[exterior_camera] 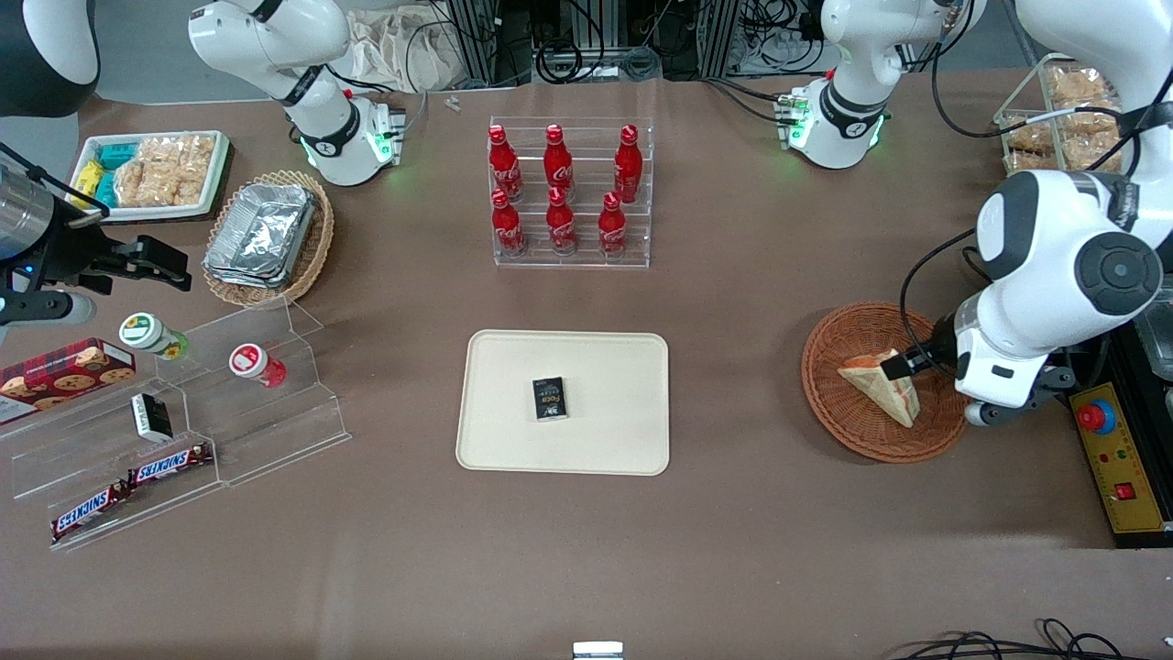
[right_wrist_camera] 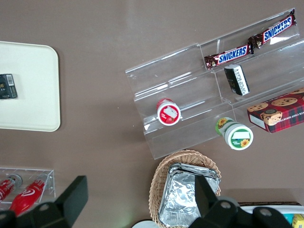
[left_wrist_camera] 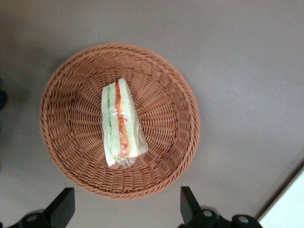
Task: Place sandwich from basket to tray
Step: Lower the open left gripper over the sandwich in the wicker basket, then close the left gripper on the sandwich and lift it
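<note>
Both claw fingers wide, empty, above sandwich.

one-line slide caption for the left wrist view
Open gripper hovers above the wrapped sandwich lying in the round wicker basket.

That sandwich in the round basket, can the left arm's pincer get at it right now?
Probably yes. The pincer hangs open above the basket, nothing lies over the sandwich, and the rim looks low.

Six red bottles, two Snickers bars, two lidded cups, one sandwich, two hands.
</note>
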